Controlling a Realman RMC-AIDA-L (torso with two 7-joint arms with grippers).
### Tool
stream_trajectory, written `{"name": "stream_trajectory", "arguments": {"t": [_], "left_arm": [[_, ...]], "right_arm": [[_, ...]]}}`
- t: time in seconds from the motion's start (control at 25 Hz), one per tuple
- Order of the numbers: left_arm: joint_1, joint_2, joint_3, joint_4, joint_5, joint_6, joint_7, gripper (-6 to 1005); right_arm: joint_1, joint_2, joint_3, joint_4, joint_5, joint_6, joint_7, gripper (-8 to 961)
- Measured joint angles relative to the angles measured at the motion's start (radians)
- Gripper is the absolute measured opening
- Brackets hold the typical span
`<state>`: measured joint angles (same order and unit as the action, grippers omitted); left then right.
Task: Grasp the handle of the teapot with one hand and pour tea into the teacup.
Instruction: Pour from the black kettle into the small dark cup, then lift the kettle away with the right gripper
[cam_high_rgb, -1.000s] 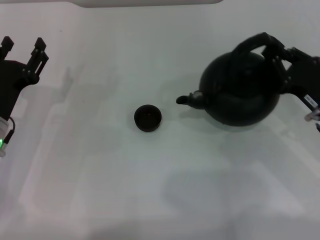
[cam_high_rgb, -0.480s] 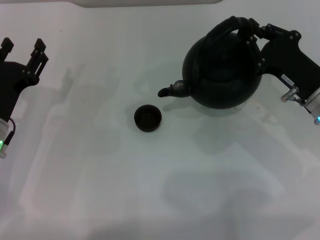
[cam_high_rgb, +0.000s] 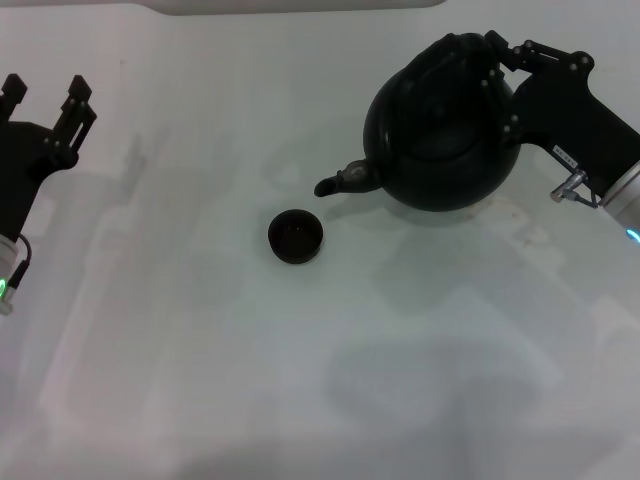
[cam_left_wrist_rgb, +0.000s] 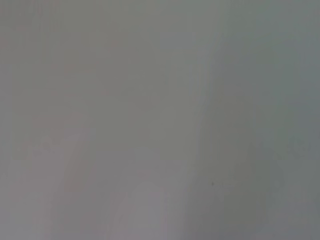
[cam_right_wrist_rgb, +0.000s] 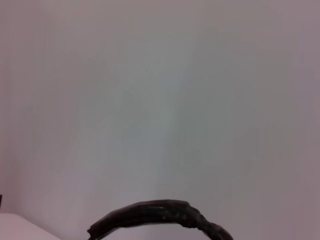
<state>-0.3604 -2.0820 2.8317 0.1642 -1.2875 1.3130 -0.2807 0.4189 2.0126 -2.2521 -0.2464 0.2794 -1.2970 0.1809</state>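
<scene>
One heavy teapot (cam_high_rgb: 440, 135) hangs from my right tool (cam_high_rgb: 497, 72), clamped on the ribbed handle (cam_high_rgb: 455, 52), the sensible hold for such a rigid, smooth pot. Since a second ago it has risen, its spout nearer the cup (cam_high_rgb: 295, 236) on the table (cam_high_rgb: 200, 350). My left tool (cam_high_rgb: 45, 100) waits open.

Setting reads as a lab or test bench, not a home. I work over a plain white desk (cam_high_rgb: 200, 330), bare matte surface running to every edge in the head view. Only props on it: a black teapot (cam_high_rgb: 440, 140) toward the far right corner and a small black teacup (cam_high_rgb: 295, 236) near the centre. Both wrist views show featureless pale surface, save for the teapot's handle in the right one.
</scene>
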Motion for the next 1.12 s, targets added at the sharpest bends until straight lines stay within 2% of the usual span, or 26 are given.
{"name": "stream_trajectory", "arguments": {"t": [1.12], "left_arm": [[-0.004,0.000,0.001,0.000,0.000,-0.005,-0.003,770]], "right_arm": [[0.008,0.001,-0.008,-0.045,-0.017,0.027,-0.179,138]]}}
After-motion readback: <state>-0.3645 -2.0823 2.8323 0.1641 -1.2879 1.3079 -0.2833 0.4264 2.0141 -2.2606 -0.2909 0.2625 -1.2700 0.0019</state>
